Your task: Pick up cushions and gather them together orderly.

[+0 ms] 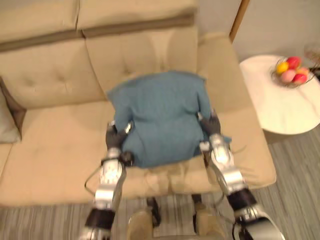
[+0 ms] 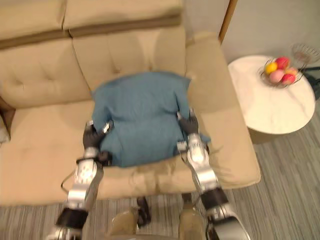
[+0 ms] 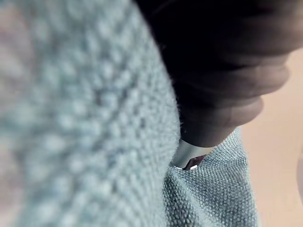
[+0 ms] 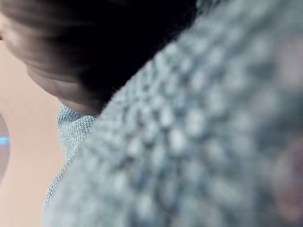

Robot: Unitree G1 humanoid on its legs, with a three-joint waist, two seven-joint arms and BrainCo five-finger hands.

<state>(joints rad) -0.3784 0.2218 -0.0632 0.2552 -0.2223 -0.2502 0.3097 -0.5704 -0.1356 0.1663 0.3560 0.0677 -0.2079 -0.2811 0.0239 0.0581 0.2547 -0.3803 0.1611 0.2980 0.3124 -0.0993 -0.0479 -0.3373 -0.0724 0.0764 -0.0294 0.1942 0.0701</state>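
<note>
I saw the cushion (image 1: 160, 115) over the sofa (image 1: 55, 145) seat, with my left hand (image 1: 116, 136) and right hand (image 1: 210, 125) against its two sides. Whether either hand was clamped on it, I couldn't tell.

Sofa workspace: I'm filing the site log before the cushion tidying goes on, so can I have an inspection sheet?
Surface: beige tufted fabric sofa.
Job's things: blue knitted square cushion over the seat's right half, between the hands; grey cushion partly in view at the sofa's left end.
Clutter: nothing seen.
Hands: left hand at the blue cushion's left edge, right hand at its right edge.
Cables: thin dark ones looping from the robot's forearms.
Surroundings: round white side table right of the sofa, carrying a wire bowl of coloured fruit; grey striped floor.
</note>
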